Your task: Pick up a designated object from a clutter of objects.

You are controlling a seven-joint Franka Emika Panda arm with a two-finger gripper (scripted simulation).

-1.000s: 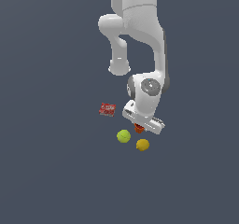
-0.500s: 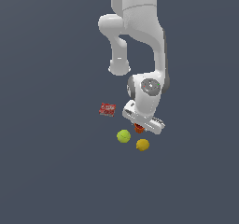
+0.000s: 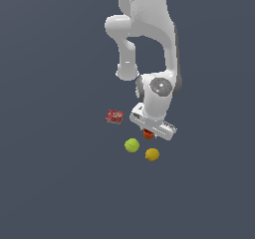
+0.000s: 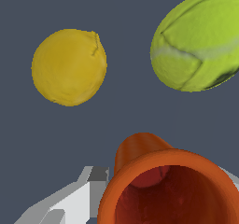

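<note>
The orange-red cup (image 3: 147,133) is just starting to lift off the dark floor, mostly hidden under the white hand in the exterior view. In the wrist view the cup (image 4: 140,149) is very close, its mouth open to the camera. My gripper (image 3: 148,132) is down over it, one grey finger (image 4: 81,196) against each side of the cup, shut on it. The cup has moved up a little with the hand, unlike the other items on the floor.
A yellow-green ball (image 3: 132,145) (image 4: 198,41) and a yellow lemon-like fruit (image 3: 152,155) (image 4: 69,66) lie just in front of the cup. A flat red packet (image 3: 114,116) lies toward the exterior view's left. No green block shows.
</note>
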